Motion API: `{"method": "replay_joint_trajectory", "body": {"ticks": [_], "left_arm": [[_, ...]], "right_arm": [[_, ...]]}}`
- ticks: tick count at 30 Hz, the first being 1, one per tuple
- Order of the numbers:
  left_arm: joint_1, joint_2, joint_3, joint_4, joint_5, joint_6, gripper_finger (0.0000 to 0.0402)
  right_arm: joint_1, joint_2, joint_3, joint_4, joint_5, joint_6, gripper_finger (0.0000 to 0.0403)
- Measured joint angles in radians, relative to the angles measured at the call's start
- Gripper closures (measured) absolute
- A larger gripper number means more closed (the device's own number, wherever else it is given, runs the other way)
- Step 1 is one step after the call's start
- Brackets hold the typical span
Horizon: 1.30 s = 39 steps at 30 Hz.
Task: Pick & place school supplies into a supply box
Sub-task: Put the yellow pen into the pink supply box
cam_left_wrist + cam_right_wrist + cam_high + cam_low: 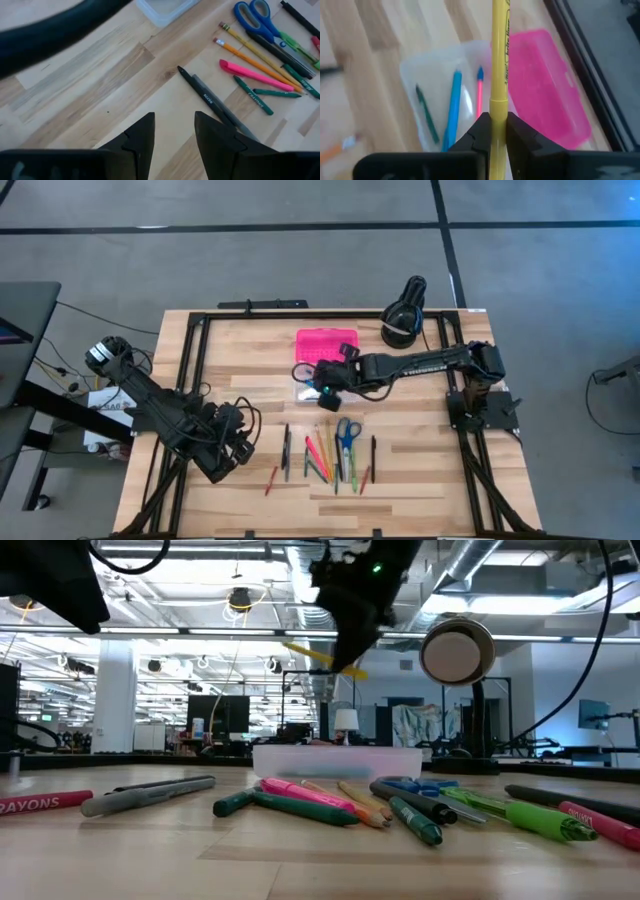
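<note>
Seen from above, two grippers show: the right gripper hangs over the clear box base beside its pink lid; the left gripper waits, fingers apart, empty. Low view: a yellow marker held aloft, tilted. Right wrist view: fingers clenched on it, its long axis running over three pens inside the base.

Pale wood table, smooth; translucent plastic box base; glossy pink lid.
</note>
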Motion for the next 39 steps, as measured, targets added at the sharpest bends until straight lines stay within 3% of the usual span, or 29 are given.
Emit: {"method": "replay_joint_trajectory", "body": {"ticks": [12,27,39], "left_arm": [[-0.017,0.0,0.0,0.003,-0.001,-0.02,0.0269],[-0.017,0.0,0.0,-0.004,-0.036,-0.014,0.0269],[-0.017,0.0,0.0,-0.006,-0.053,-0.007,0.0269]], "right_arm": [[-0.039,0.089,-0.004,-0.078,-0.112,0.011,0.0381],[-0.039,0.147,-0.002,-0.097,-0.171,0.032,0.0381],[-0.061,0.147,-0.002,-0.143,-0.194,0.135,0.0313]]}}
